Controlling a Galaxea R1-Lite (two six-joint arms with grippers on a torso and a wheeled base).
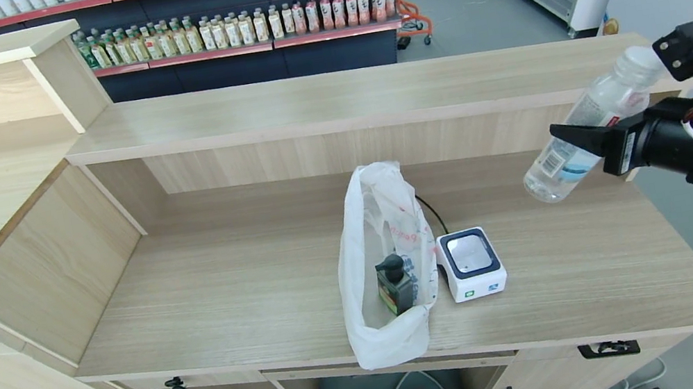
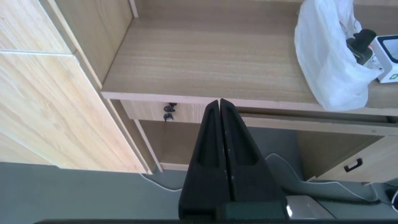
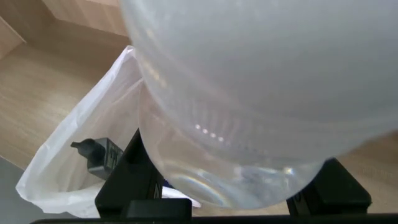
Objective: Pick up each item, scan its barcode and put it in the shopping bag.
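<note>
Head view: the right gripper (image 1: 567, 147) is closed across the lower body of a clear water bottle (image 1: 599, 103), its dark fingers spread only as far as the bottle's width. The bottle is held in the air above the right end of the counter (image 1: 229, 291), tilted, with the cap high and toward the far right and the base low and toward the middle. A barcode patch shows on the label near the base, on the side turned toward the head camera. The left gripper (image 2: 219, 107) has its fingers pressed together on nothing and hangs in front of the counter's near edge, well apart from the goods.

Near the middle of the counter sits the white scanner (image 1: 471, 263), window up, just beside the shopping bag (image 1: 377, 253). A dark pump bottle (image 1: 395, 285) stands inside the bag.

Risks, as judged from this moment:
- The bottle is smooth and round, and is gripped low. It may turn or slide in the jaws when the wrist rotates, which would spoil the barcode's aim at the window.
- The barcode does not yet face the scanner, so a poor wrist angle could give no read.
- The bag is limp and its mouth partly collapsed. A descending bottle could catch the rim, drag the bag, strike the pump bottle or nudge the scanner.
</note>
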